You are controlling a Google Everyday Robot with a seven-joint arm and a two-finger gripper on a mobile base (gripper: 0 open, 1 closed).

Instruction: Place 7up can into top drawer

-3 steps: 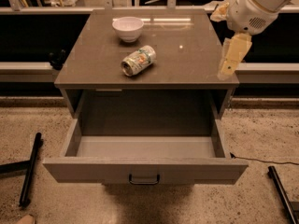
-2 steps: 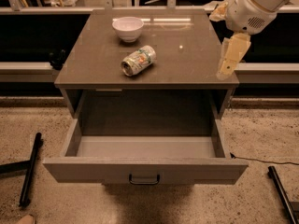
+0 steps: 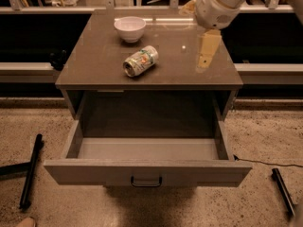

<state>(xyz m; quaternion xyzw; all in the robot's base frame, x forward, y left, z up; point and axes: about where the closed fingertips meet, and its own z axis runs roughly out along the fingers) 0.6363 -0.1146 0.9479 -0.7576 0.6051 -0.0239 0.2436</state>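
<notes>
Gripper (image 3: pixel 207 55) hangs over my cabinet top's (image 3: pixel 97 67) right side; it is open. 7up can (image 3: pixel 140 61) lies sideways near the white bowl (image 3: pixel 130 28); top drawer (image 3: pixel 189 172) pulled out.

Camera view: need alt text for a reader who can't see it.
A 7up can lies on its side on top of a grey-brown cabinet, whose top drawer stands pulled out and empty below. The robot's gripper hangs over the right part of the cabinet top, apart from the can, and a white bowl sits behind the can.
</notes>
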